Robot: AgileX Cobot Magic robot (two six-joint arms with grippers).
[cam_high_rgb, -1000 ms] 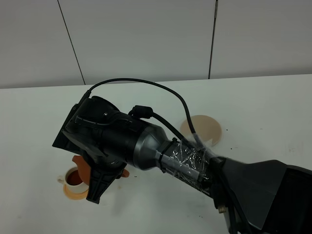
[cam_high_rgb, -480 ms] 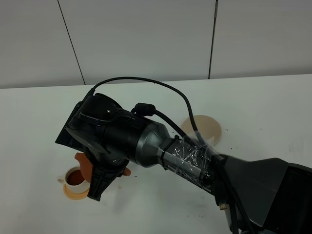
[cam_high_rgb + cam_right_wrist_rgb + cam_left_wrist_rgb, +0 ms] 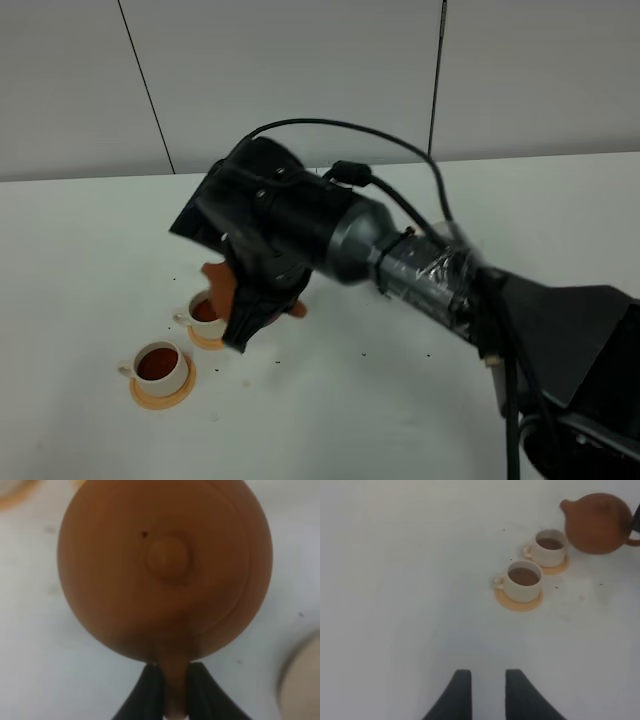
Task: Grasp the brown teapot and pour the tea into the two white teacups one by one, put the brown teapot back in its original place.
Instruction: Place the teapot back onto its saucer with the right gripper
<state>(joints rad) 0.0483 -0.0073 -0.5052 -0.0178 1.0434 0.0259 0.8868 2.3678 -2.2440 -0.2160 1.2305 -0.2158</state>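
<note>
My right gripper point(image 3: 172, 692) is shut on the loop handle of the brown teapot point(image 3: 165, 565), seen from above with its knobbed lid. In the exterior view the teapot point(image 3: 220, 287) hangs beside the farther white teacup point(image 3: 204, 313), mostly hidden by the right gripper point(image 3: 243, 325). The left wrist view shows the teapot point(image 3: 597, 522) roughly upright, just past the farther cup point(image 3: 551, 546). Both it and the nearer cup point(image 3: 524, 580) stand on orange saucers and hold brown tea. The nearer cup point(image 3: 160, 365) stands uncovered. The left gripper point(image 3: 487, 695) is open and empty, well short of the cups.
A beige round edge point(image 3: 305, 680), seemingly the coaster, shows beside the teapot in the right wrist view; in the exterior view the right arm point(image 3: 420, 270) hides it. Small dark specks dot the white table point(image 3: 90, 250) around the cups.
The right arm has carried the teapot away from the nearer cup, back and to the right, to the farther cup. The nearer cup now shows whole.
</note>
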